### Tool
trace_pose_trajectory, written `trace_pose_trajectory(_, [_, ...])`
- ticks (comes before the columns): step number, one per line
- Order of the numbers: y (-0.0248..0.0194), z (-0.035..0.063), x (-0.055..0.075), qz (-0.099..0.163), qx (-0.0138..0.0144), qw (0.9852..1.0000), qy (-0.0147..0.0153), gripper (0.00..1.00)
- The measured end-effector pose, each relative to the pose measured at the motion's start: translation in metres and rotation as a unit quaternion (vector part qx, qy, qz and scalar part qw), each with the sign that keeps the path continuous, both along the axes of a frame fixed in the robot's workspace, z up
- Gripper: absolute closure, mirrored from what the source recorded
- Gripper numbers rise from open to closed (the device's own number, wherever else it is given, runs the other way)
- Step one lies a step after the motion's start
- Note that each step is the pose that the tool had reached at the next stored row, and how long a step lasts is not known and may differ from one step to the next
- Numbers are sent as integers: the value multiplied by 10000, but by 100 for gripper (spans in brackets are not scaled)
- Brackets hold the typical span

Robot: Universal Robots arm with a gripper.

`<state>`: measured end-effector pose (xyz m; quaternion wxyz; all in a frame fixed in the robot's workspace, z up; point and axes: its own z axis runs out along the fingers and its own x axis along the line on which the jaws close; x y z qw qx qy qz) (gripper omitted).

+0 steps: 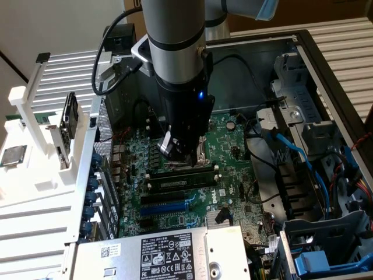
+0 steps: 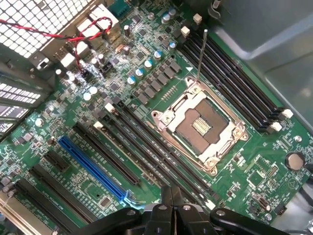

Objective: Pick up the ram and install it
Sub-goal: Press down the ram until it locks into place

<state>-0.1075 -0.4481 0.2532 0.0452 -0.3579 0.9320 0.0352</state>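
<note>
The ram [image 1: 178, 181] stands upright in a black memory slot on the green motherboard [image 1: 233, 192], just nearer than the silver processor socket [image 2: 200, 126]. The gripper [image 1: 175, 153] hangs right above it, fingers pressed together (holding nothing). A blue slot [image 1: 166, 205] sits nearer still.

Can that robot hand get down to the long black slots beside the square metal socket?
Probably yes. The hand, shut, hangs just above the slots inside the open case, and no cable lies across them.
</note>
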Motion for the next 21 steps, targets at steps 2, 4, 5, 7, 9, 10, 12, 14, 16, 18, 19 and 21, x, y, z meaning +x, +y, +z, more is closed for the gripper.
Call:
trace_pose_trajectory(2, [0,0,0,-124,5,9999,0,90])
trace_pose_trajectory(4, [0,0,0,-250,11,9997,0,90])
trace_pose_trajectory(5, [0,0,0,-312,14,9995,0,90])
trace_pose_trajectory(7, [0,0,0,-434,18,9991,1,90])
trace_pose_trajectory(9, [0,0,0,-550,23,9985,0,90])
trace_pose_trajectory(10, [0,0,0,-600,25,9982,0,90])
trace_pose_trajectory(12, [0,0,0,-706,30,9975,0,90])
trace_pose_trajectory(14, [0,-1,0,-817,35,9966,0,90])
trace_pose_trajectory(16, [0,0,0,-935,37,9956,2,90])
trace_pose_trajectory(18, [0,0,0,-1054,39,9944,6,90])
trace_pose_trajectory(19, [0,0,0,-1110,40,9938,12,90])
trace_pose_trajectory(21, [0,-1,0,-1219,40,9925,34,90])
